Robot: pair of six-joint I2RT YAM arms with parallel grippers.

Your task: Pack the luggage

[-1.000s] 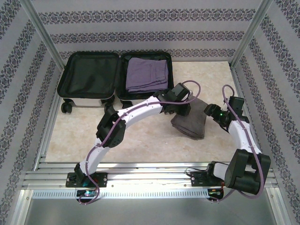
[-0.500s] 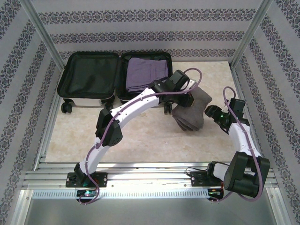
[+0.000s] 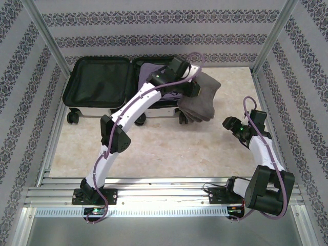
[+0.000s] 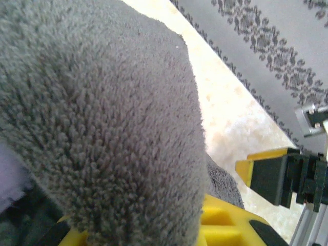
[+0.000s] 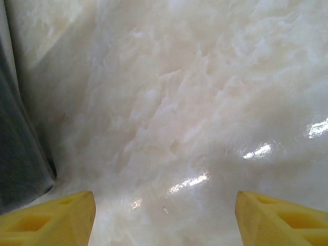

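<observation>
The left hand (image 3: 193, 86) has swung up and away from the middle of the desk (image 3: 169, 148), where a second ago it reached low over the grey fleece (image 3: 201, 100) lying in front of the case. Now it is clamped on that fleece and holds it at the far right rim of the luggage (image 3: 97, 82). The cloth hangs from the hand in a loose bundle, partly over the case's right edge and partly past it above the desk. Close up from the left wrist, the fleece (image 4: 113, 118) bulges against the lens, its pile thick and fuzzy.

The luggage has not shifted. It lies open flat at the far left of the desk, wheels toward the arms. Its left half shows bare black lining, and the purple clothes (image 3: 144, 70) lie in the right half, now mostly covered by the left arm.

The right hand (image 3: 229, 124) has stayed at the right side, but with the fleece carried off it is now well apart from it. Its fingers stand wide apart over bare, glossy desk (image 5: 195, 102), holding nothing.
</observation>
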